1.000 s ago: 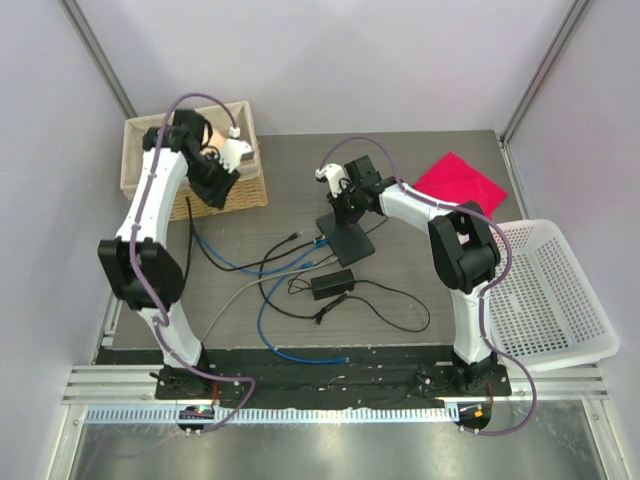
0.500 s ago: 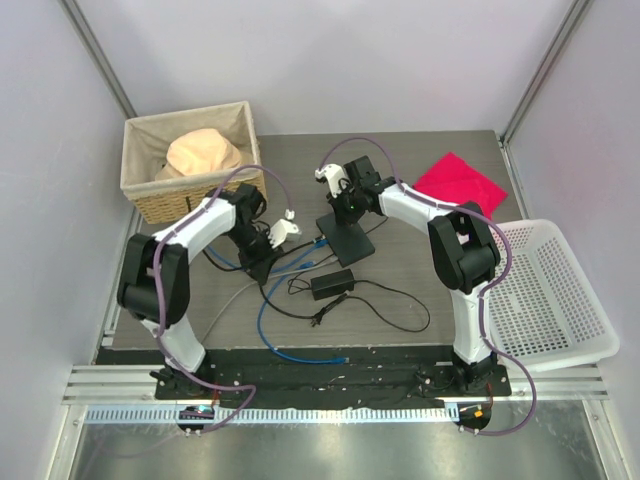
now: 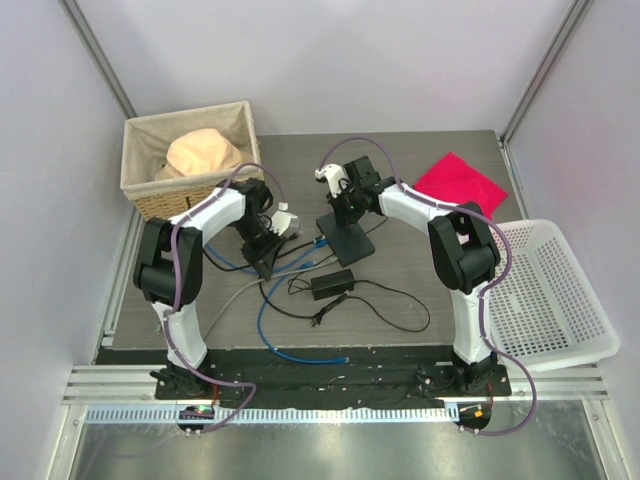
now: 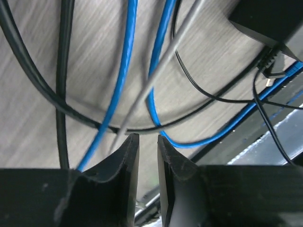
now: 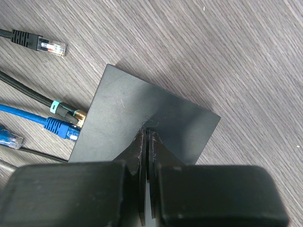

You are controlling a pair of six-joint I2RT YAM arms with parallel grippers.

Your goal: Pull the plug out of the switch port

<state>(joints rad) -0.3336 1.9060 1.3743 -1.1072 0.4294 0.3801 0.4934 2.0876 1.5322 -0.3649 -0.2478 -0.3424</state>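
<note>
Right hand [image 5: 147, 138], fingers together, tips on the switch [image 5: 142, 111] top; blue plug [image 5: 60, 128] seated at its edge, apart from the fingers. Left hand [image 4: 147, 141], fingers narrowly apart, over cables [image 4: 122, 80].

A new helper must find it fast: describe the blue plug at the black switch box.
Find the flat matte-black rectangular switch under the right gripper. At its socket edge sits the blue-booted plug, beside a black braided cable with a gold tip; the other plugs lie loose.

left fingers [image 4: 126, 161] slightly apart; right fingers [image 5: 139, 153] pressed together
</note>
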